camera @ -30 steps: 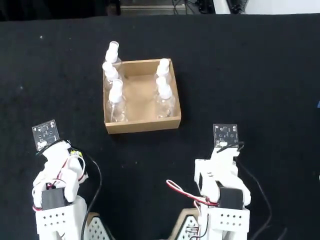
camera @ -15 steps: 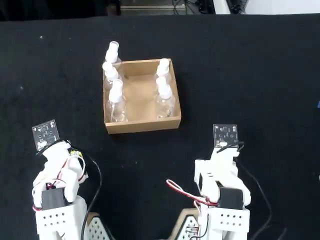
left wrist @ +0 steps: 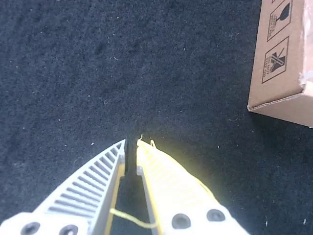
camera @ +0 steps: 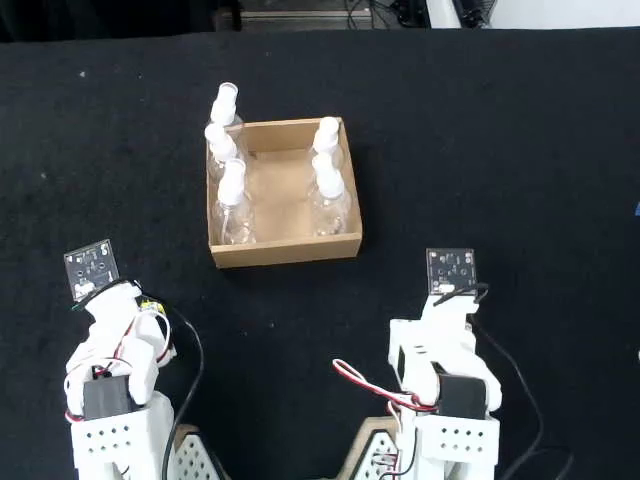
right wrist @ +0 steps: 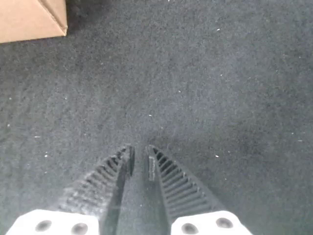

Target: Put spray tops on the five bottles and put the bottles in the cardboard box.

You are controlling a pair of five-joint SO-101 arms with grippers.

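Both jaws sit drawn in and hold nothing: the left gripper [left wrist: 131, 143] is almost tip to tip, the right gripper [right wrist: 139, 149] shows a thin slit. On the black table [camera: 500, 150], upper centre of the high view, is the cardboard box [camera: 285, 250]. Five spray-topped bottles [camera: 233, 205] stand along its walls, three left and two right.

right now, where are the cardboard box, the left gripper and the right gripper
cardboard box [camera: 288, 248], high view, on its wall nearest the arms
left gripper [left wrist: 131, 145], left wrist view, midway between its fingertips
right gripper [right wrist: 139, 149], right wrist view, midway between its fingertips
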